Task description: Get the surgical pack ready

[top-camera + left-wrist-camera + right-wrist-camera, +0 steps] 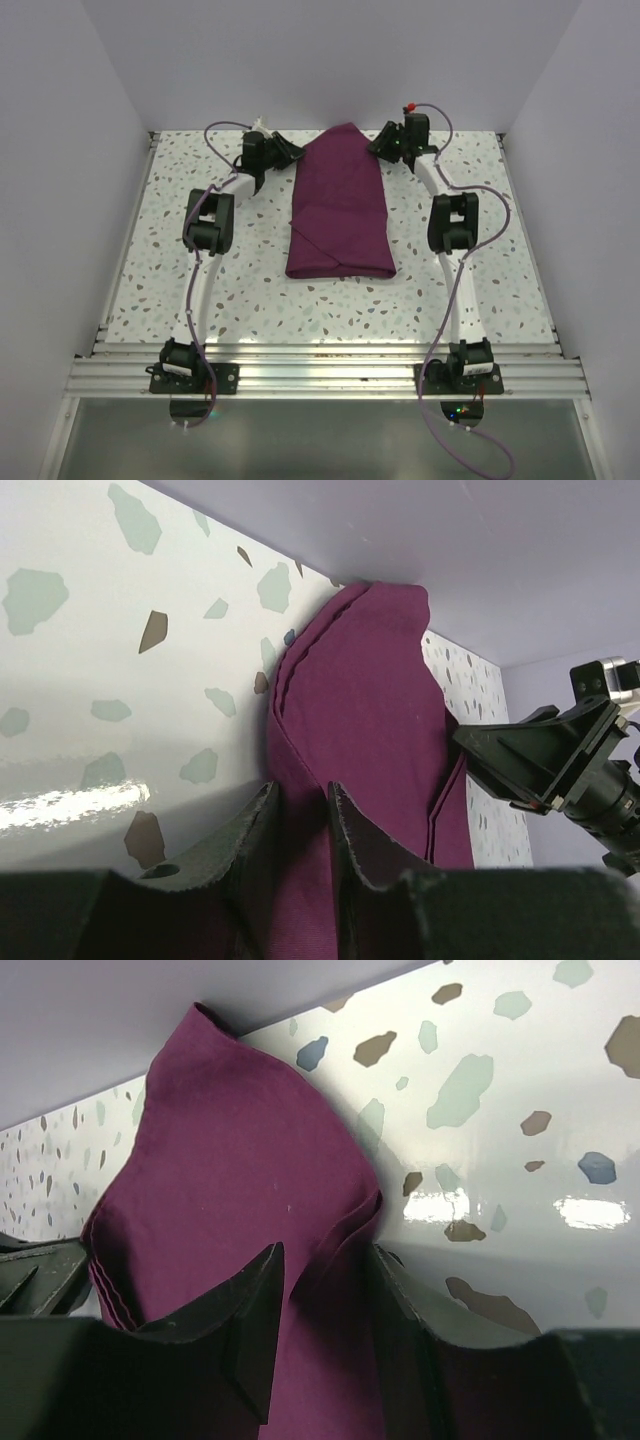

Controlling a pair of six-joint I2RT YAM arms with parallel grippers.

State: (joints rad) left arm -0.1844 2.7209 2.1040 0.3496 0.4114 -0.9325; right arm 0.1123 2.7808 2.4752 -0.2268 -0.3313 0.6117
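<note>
Item 1, surgical pack [340,205]: deep purple cloth, folded to a long bundle. It lies flat on the speckled table [200,290], about mid-width and in the far half. Near end is square-cut and wide. Far end tapers to a blunt point close to the back wall [330,60]. Diagonal fold lines show across the near part. Layered edges are visible in the left wrist view [360,690] and the right wrist view [230,1160].

Item 2, left claw [285,148]: at the far-left edge of the pack, touching or just beside it from above. Wrist view: claw [302,795] straddles the cloth's left border. Fingers [240,840] stand spread by a narrow gap with cloth showing in that gap. Cloth not seen clamped. Contact w/ finger faces: cannot tell.

Item 3, right claw [383,143]: at the far-right edge of the pack, opposite the left one. Wrist view: claw [325,1260] straddles the right border. Fingers [250,1320] are spread, gap wider than on the left. A rumpled fold of the cloth edge stands up just inside the outer finger. Firm pinch not evident.

Item 4, arms: left arm [205,225] and right arm [455,225] both reach fwd from bases at the near rail, one each side of the pack, elbows well apart from the cloth. Each claw is visible in the other's wrist view, across the pack's far end.

Item 5, surface: glare patches on the table beside the cloth in both wrist views.
</note>
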